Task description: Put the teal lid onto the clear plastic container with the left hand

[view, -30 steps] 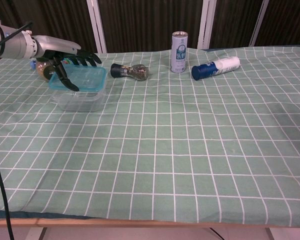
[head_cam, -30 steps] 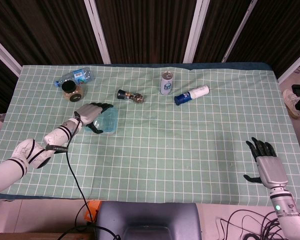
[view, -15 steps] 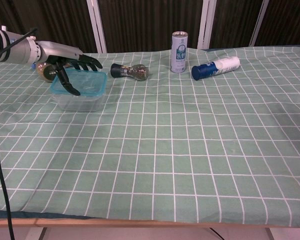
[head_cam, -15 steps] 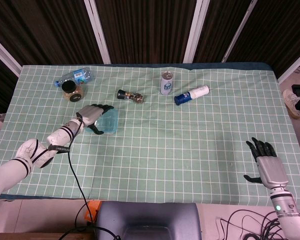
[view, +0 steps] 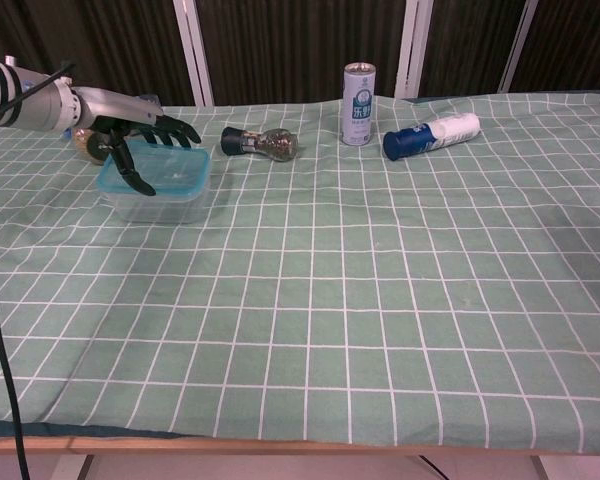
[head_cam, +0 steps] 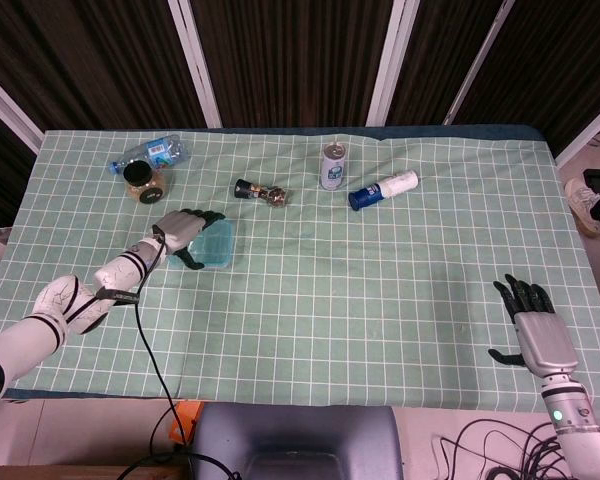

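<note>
Left of the frame, our left hand [view: 130, 135] grasps the teal lid [view: 158, 169] atop the clear plastic container [view: 155, 206]; our right hand [head_cam: 533, 326] lies released, lower right.

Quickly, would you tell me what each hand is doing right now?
Left hand: rests on the teal lid; grip cannot be told.
Right hand: open, holding nothing.

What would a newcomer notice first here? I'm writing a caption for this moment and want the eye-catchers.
The left hand reaches over the teal lid, which sits on the clear plastic container at the table's left. Behind it, a pepper grinder and a blue-capped white bottle lie on their sides, with a can upright between them. The right hand rests near the front right edge, fingers spread, holding nothing.
</note>
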